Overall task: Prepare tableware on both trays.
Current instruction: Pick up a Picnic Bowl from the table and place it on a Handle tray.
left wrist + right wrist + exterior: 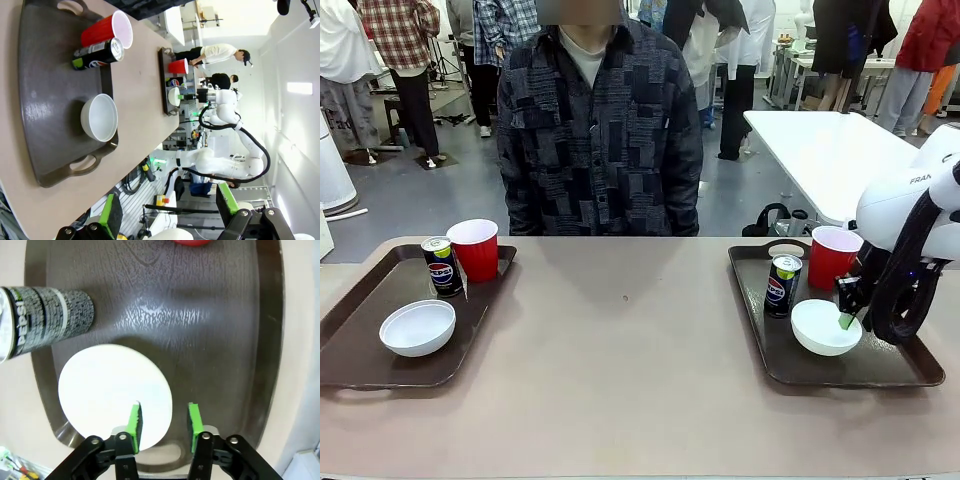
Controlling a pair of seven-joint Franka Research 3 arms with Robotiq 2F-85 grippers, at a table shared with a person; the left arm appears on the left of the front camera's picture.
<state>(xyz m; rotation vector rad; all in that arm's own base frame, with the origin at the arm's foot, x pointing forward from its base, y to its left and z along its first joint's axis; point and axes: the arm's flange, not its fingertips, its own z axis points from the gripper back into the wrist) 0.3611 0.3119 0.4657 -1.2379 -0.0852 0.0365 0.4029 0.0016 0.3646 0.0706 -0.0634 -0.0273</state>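
Each of the two dark brown trays carries a set of tableware. The left tray (360, 340) holds a white bowl (417, 327), a black can (443, 265) and a red cup (475, 248). On the right tray (880, 365) stand a can (782, 285), a red cup (833, 255) and a bowl (825, 327). My right gripper (847, 318) hovers at that bowl's right rim. In the right wrist view the bowl (112, 390) has its rim between the parted green pads of the right gripper (164, 420), unclamped. My left gripper (167, 210) is wide open, back from the left tray (50, 100).
A person (600, 120) in a dark patterned shirt stands at the table's far edge, hands out of sight. The beige tabletop (620, 330) stretches bare between the trays. A white table (830, 150) stands behind on the right.
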